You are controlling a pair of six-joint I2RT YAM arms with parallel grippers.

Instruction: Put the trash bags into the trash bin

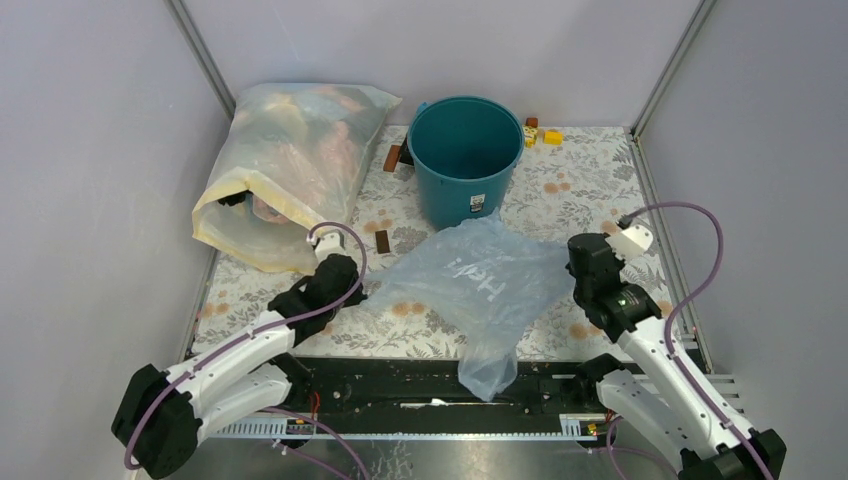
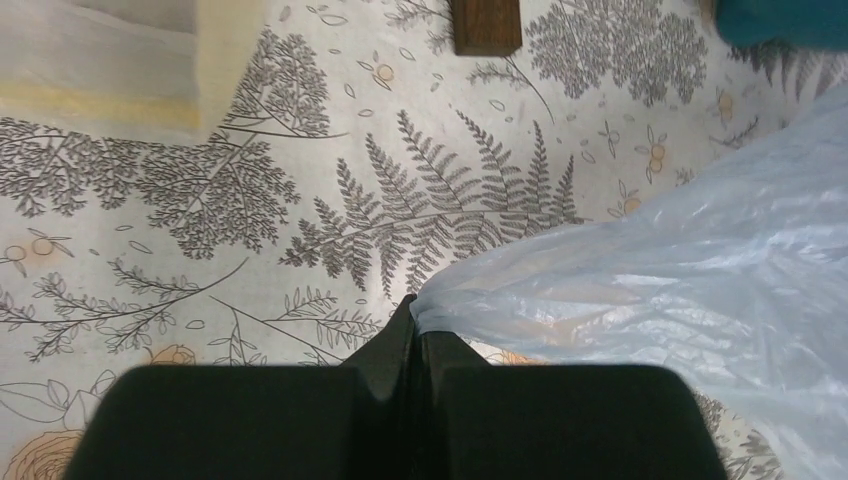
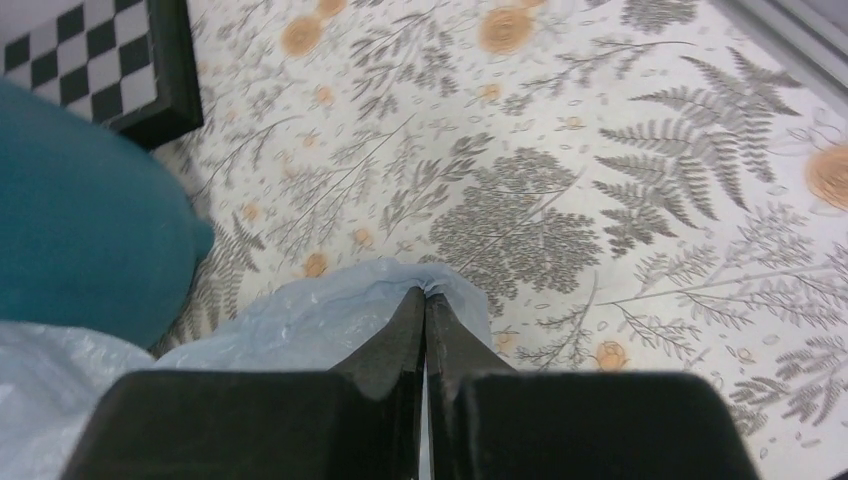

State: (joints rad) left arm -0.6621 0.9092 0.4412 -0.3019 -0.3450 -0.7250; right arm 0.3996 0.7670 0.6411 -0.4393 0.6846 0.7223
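The pale blue trash bag (image 1: 480, 285) is stretched between both grippers in front of the teal trash bin (image 1: 465, 160), its lower end hanging over the table's near edge. My left gripper (image 1: 352, 292) is shut on the bag's left edge; in the left wrist view the plastic (image 2: 660, 290) is pinched at the fingertips (image 2: 415, 312). My right gripper (image 1: 578, 262) is shut on the bag's right edge; in the right wrist view the plastic (image 3: 330, 315) bunches at the tips (image 3: 426, 296), with the bin (image 3: 85, 220) at left. The bin stands upright and open.
A large yellowish clear sack (image 1: 285, 170) with colourful contents lies at the back left. Small brown blocks (image 1: 384, 240) and yellow pieces (image 1: 552, 136) lie near the bin. A checkered board (image 3: 100, 60) shows in the right wrist view. Grey walls enclose the table.
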